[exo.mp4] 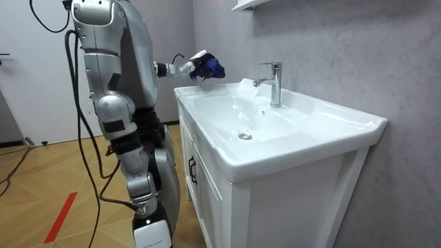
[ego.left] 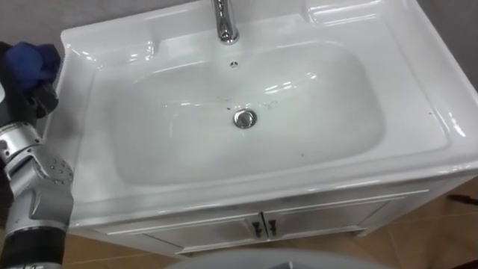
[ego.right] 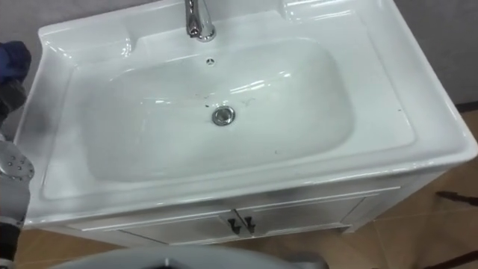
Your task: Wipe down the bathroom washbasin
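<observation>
Item: white basin (ego.left: 418,97) with chrome tap (ego.left: 224,22) and drain (ego.left: 244,118). We log the left hand (exo.mp4: 187,68) clutching a blue cloth (exo.mp4: 209,67), raised at the basin's left edge, outside the bowl.

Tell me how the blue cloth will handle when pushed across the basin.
Probably floppy: the blue cloth sits bunched in the left hand. It may slide easily, since the basin looks glossy.
</observation>
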Controlling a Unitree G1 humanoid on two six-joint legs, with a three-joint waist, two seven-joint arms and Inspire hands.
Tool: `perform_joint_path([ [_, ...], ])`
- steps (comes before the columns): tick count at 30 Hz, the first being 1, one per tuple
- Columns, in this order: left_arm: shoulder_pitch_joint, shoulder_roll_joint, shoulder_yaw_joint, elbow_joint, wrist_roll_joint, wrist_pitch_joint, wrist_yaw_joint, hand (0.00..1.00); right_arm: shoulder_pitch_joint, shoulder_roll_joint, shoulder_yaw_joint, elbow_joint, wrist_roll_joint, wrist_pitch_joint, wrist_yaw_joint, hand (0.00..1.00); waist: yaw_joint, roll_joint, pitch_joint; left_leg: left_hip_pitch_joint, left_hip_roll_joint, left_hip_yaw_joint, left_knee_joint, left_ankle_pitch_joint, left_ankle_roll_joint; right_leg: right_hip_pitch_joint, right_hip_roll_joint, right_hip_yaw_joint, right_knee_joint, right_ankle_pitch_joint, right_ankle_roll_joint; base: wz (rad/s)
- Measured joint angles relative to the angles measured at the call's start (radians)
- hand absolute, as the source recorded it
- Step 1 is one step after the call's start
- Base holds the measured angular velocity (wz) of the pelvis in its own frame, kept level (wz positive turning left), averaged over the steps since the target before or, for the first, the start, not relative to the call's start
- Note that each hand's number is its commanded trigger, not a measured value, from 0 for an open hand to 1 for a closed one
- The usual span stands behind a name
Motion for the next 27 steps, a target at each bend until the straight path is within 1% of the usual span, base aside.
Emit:
perform_joint_path([
  [1,0.002,0.000,0.002,0.000,0.000,0.001,-0.001,1.00,-0.001,0.000,0.000,0.000,0.000,0.000,0.001,0.00,0.000,-0.011,0.0028,0.000,-0.001,-0.003,0.000,0.000,0.000,0.003,-0.001,-0.004,-0.002,0.000,0.000,0.08],
  [2,0.006,0.000,0.003,0.000,0.000,0.002,-0.001,1.00,-0.002,0.000,0.000,0.000,0.000,0.000,0.000,0.00,0.001,-0.014,0.0051,-0.001,-0.001,-0.004,0.001,0.000,0.000,0.004,-0.002,-0.006,-0.003,0.000,0.001,0.06],
  [4,0.016,0.000,0.002,0.001,0.000,0.004,-0.001,1.00,-0.002,0.000,0.000,-0.002,0.000,-0.001,-0.003,0.00,0.000,-0.020,0.0029,-0.002,-0.002,-0.005,0.001,0.000,0.000,0.004,-0.002,-0.006,-0.003,0.000,0.001,0.00],
  [6,0.017,-0.001,0.002,0.001,0.000,0.007,-0.001,1.00,-0.002,0.000,0.000,-0.002,0.000,-0.001,-0.005,0.00,-0.001,-0.019,0.0033,-0.002,-0.002,-0.005,0.001,0.000,0.000,0.004,-0.002,-0.007,-0.003,0.000,0.001,0.00],
  [7,0.017,-0.002,0.002,0.002,-0.001,0.007,-0.001,1.00,-0.001,0.000,0.000,-0.001,0.000,-0.001,-0.005,0.00,-0.003,-0.013,0.0047,-0.002,-0.002,-0.005,0.000,0.000,0.000,0.005,-0.002,-0.007,-0.003,0.000,0.001,0.00],
  [9,0.017,-0.006,0.001,0.006,-0.004,0.007,-0.001,1.00,-0.001,0.000,0.000,-0.001,0.002,-0.001,-0.005,0.00,-0.006,-0.007,0.0043,-0.001,-0.002,-0.005,0.000,0.000,0.000,0.006,-0.002,-0.008,-0.003,0.000,0.001,0.00],
  [11,0.017,-0.009,-0.004,0.016,-0.004,0.007,-0.001,1.00,-0.002,0.000,0.000,0.000,0.008,-0.001,-0.005,0.00,-0.008,0.013,0.0110,-0.002,-0.002,-0.006,0.000,0.000,0.000,0.005,-0.002,-0.009,-0.003,0.000,0.001,0.00],
  [13,0.017,-0.011,-0.004,0.024,-0.004,0.007,-0.001,1.00,-0.001,0.000,0.000,0.002,0.012,0.000,-0.004,0.00,-0.010,0.023,0.0101,-0.002,-0.002,-0.006,0.000,0.000,0.000,0.005,-0.003,-0.010,-0.003,-0.001,0.002,0.00],
  [15,0.018,-0.013,-0.004,0.024,-0.003,0.007,-0.001,1.00,-0.001,0.000,0.001,0.004,0.015,-0.001,-0.004,0.00,-0.011,0.025,0.0091,-0.002,-0.002,-0.006,0.000,0.000,0.000,0.005,-0.003,-0.010,-0.002,-0.002,0.002,0.00],
  [16,0.018,-0.013,-0.004,0.024,-0.003,0.007,-0.001,1.00,-0.002,0.000,0.001,0.004,0.020,-0.001,-0.004,0.00,-0.011,0.027,0.0074,-0.002,-0.002,-0.006,0.000,0.000,0.000,0.005,-0.004,-0.010,-0.002,-0.002,0.002,0.00],
  [17,0.018,-0.013,-0.004,0.024,-0.003,0.007,-0.001,1.00,-0.004,0.000,0.000,0.004,0.023,-0.002,-0.004,0.00,-0.016,0.025,0.0086,-0.002,-0.003,-0.006,0.000,0.000,0.000,0.005,-0.004,-0.011,-0.002,-0.002,0.002,0.00],
  [19,0.018,-0.013,-0.004,0.024,-0.003,0.007,-0.001,1.00,-0.003,0.000,0.000,0.004,0.030,-0.002,-0.004,0.00,-0.014,0.023,0.0072,-0.002,-0.004,-0.006,0.000,0.000,0.000,0.006,-0.005,-0.012,-0.002,-0.002,0.003,0.00],
  [22,0.018,-0.013,-0.004,0.024,-0.003,0.007,-0.001,1.00,-0.003,0.000,0.000,0.005,0.030,-0.002,-0.004,0.00,-0.020,0.015,0.0053,-0.002,-0.005,-0.007,0.000,0.000,0.001,0.008,-0.007,-0.016,-0.002,-0.003,0.003,0.01],
  [24,0.018,-0.019,-0.004,0.024,-0.004,0.007,-0.001,1.00,-0.002,0.000,0.000,0.006,0.030,-0.001,-0.004,0.00,-0.023,0.005,0.0044,-0.001,-0.005,-0.007,0.000,0.001,0.001,0.009,-0.007,-0.016,-0.002,-0.003,0.003,0.00],
  [27,0.018,-0.029,-0.004,0.024,-0.004,0.007,-0.001,1.00,-0.003,0.000,0.000,0.006,0.030,-0.001,-0.004,0.00,-0.025,-0.001,0.0034,0.000,-0.005,-0.007,0.000,0.001,0.001,0.010,-0.007,-0.016,-0.002,-0.003,0.003,0.00],
])
